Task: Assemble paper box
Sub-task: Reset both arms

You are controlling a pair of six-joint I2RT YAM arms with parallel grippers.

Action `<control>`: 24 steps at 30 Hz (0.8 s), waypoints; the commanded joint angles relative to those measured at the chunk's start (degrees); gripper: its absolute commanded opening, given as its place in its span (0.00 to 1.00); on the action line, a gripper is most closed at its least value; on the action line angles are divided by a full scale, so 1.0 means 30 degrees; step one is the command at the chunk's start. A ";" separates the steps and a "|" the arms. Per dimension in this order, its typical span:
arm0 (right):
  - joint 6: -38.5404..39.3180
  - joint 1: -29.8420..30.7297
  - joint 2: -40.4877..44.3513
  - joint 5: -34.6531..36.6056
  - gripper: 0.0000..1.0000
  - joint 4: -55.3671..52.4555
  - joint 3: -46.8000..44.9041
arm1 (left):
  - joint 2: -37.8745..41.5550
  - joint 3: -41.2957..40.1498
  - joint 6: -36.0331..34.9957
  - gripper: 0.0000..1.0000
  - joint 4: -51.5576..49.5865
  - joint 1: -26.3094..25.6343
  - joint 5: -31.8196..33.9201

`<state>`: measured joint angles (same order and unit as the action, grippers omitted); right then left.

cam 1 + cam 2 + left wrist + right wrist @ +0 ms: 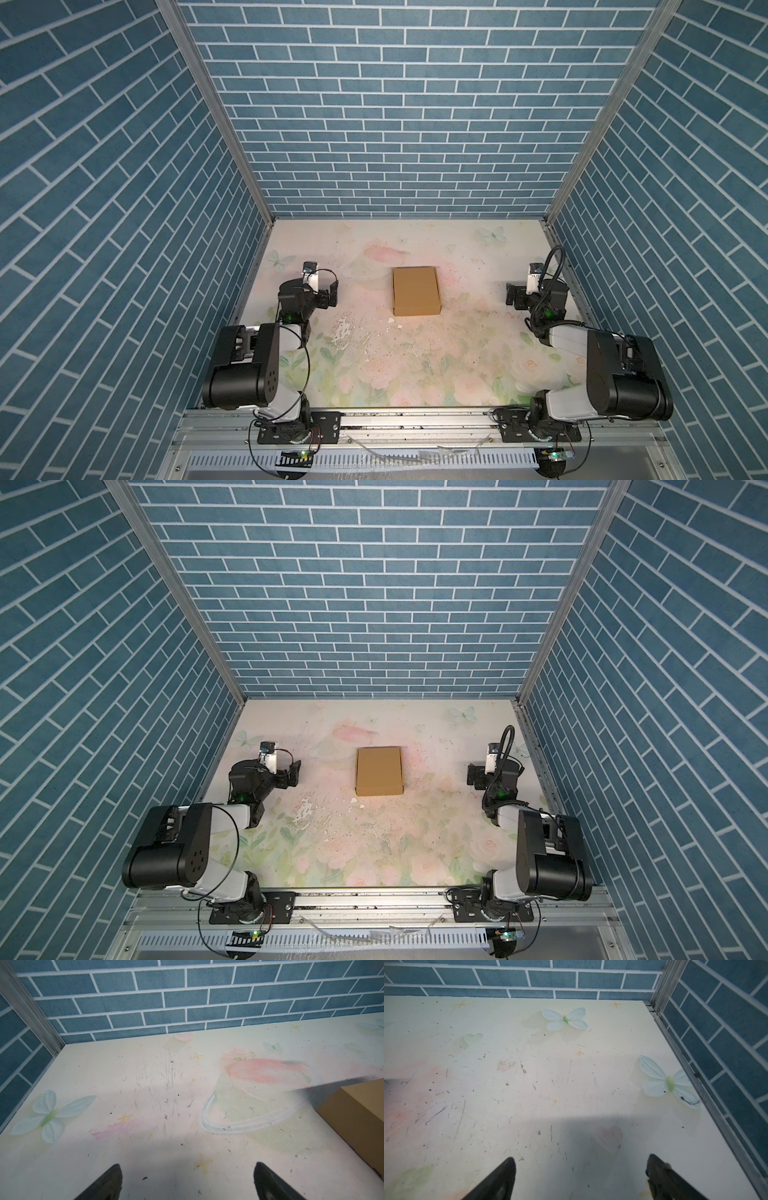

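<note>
Currently the paper box (416,291) lies closed, untouched; left gripper (187,1165) at its 9 o'clock, right gripper (581,1157) at its 3 o'clock, both released and empty.

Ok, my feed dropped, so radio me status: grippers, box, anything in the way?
Left gripper open, empty. Right gripper open, empty. Paper box closed up, flat on the table between them, untouched. Only small white scraps lie near it.
</note>
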<state>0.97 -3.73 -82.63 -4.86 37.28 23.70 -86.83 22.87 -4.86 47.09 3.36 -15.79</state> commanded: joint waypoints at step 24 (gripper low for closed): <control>-0.1262 -0.0018 -0.1813 0.0777 0.99 0.3723 -0.0284 | -0.0606 -0.0936 0.0596 1.00 0.2856 0.0123 0.0371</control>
<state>-1.15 -3.79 -87.88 -3.20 47.18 22.33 -87.79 21.04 -3.84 53.45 3.42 -14.98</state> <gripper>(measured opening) 0.989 0.996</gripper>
